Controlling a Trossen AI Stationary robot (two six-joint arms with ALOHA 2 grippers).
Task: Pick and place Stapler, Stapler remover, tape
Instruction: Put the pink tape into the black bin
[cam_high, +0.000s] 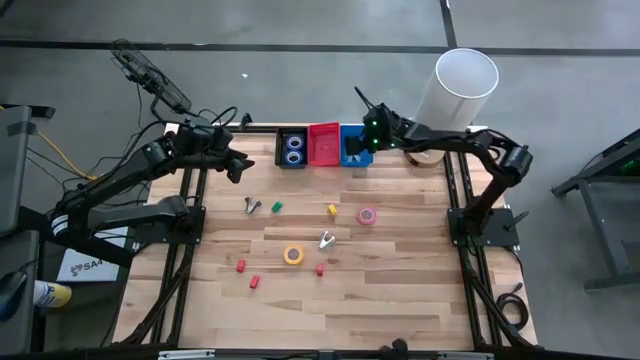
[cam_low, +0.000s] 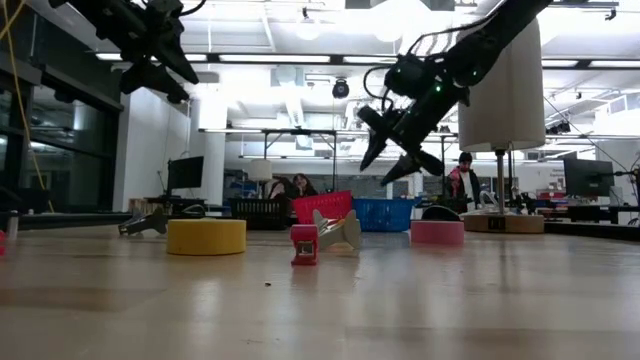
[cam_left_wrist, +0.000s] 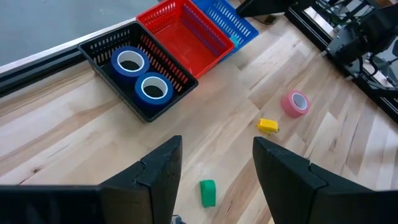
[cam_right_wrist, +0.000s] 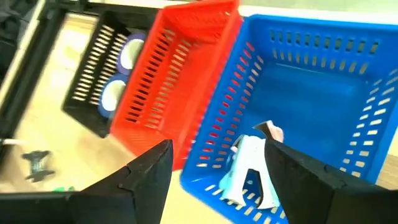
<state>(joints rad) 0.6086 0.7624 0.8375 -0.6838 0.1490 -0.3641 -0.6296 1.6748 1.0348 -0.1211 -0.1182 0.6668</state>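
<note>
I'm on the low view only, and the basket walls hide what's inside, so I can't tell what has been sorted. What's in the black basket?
Observer: The black basket holds two blue tape rolls, side by side.
Operator: And the blue one?
Observer: The blue basket has a white item in it near one wall. The right gripper is above it, fingers open and empty.
Operator: Anything in the red one?
Observer: No, the red basket is empty.
</note>
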